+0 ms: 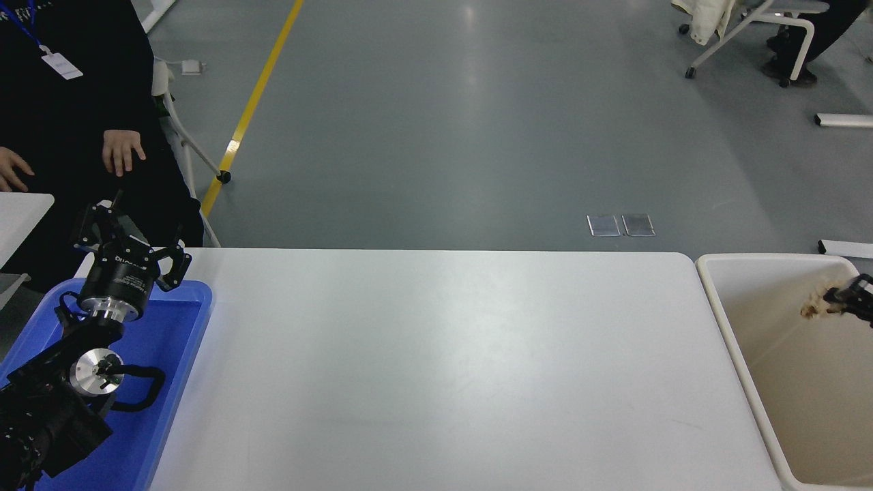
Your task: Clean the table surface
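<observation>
The table surface [443, 368] is a wide white top with nothing lying on it. Over the cream bin [713, 286] at the right edge, only the tip of my right gripper [844, 299] shows. It is shut on a crumpled brown wad [811, 309], of which just a small blurred scrap sticks out toward the left. My left gripper [133, 242] is parked above the far end of the blue tray [174, 354] at the lower left, fingers spread open and holding nothing.
A person in dark clothes sits at the far left, with a hand [123, 151] near a small white side table [20, 208]. A folding chair leg [198, 153] stands beside them. Grey floor lies beyond the table's far edge.
</observation>
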`<action>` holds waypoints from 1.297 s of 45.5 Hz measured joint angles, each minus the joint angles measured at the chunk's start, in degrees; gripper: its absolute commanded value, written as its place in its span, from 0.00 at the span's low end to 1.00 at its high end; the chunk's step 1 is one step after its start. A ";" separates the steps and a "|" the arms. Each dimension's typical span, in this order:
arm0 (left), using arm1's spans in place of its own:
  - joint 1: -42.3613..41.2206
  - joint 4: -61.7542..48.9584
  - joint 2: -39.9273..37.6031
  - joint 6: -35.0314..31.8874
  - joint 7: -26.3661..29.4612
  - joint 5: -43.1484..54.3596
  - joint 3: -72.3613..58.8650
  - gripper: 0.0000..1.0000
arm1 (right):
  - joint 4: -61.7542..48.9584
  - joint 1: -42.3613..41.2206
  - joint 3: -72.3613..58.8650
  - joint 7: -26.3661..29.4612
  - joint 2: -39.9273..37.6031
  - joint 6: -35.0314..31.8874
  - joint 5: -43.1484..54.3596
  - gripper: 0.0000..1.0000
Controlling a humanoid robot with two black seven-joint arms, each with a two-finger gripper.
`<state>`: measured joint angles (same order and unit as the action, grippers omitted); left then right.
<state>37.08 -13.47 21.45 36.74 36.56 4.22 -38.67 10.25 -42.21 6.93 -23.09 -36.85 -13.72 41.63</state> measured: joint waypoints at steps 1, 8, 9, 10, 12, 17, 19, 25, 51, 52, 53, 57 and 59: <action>0.00 0.00 0.00 0.00 0.00 0.00 0.00 1.00 | -1.11 0.60 0.00 0.04 1.05 1.17 -1.22 0.00; -0.01 0.00 0.00 0.00 0.00 0.00 0.00 1.00 | -4.98 3.31 0.18 0.23 5.54 6.49 -5.97 0.00; -0.01 0.00 0.00 0.00 0.00 0.00 0.00 1.00 | -5.33 3.61 0.27 0.25 6.03 7.15 -6.47 0.00; -0.02 0.00 0.00 0.00 0.00 0.00 0.00 1.00 | -5.76 3.98 0.36 0.31 6.66 8.01 -7.15 0.00; -0.05 0.00 0.00 0.00 0.00 0.00 0.00 1.00 | -6.24 4.44 0.45 0.46 7.50 9.04 -7.96 0.00; -0.06 0.01 0.00 0.00 0.00 0.00 0.00 1.00 | -7.24 5.79 0.66 1.56 9.89 12.20 -10.56 0.00; -0.06 0.01 0.00 0.00 0.00 0.00 0.00 1.00 | -7.42 6.21 0.71 2.26 10.58 13.11 -11.45 0.00; -0.06 0.01 0.00 0.00 0.00 0.00 0.00 1.00 | -7.88 7.29 0.88 5.64 12.45 15.87 -14.74 0.00; -0.08 0.00 0.00 0.00 0.00 0.03 0.00 1.00 | -8.04 8.47 1.04 13.05 15.59 19.02 -18.77 0.00; -0.07 0.00 0.00 0.00 0.00 0.03 0.00 1.00 | -8.04 8.47 1.05 13.14 15.64 19.03 -18.80 0.00; -0.08 0.00 0.00 0.00 0.00 0.03 0.00 1.00 | -8.04 8.48 1.06 13.25 15.69 19.06 -18.83 0.00; -0.08 0.00 0.00 0.00 0.00 0.04 0.00 1.00 | -8.05 8.50 1.07 13.51 15.82 19.13 -18.90 0.00; -0.08 0.00 0.00 0.00 0.00 0.04 0.00 1.00 | -8.05 8.51 1.08 13.60 15.87 19.14 -18.92 0.00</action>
<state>37.00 -13.47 21.45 36.74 36.56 4.26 -38.67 2.20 -33.70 8.00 -9.49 -20.98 5.43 22.71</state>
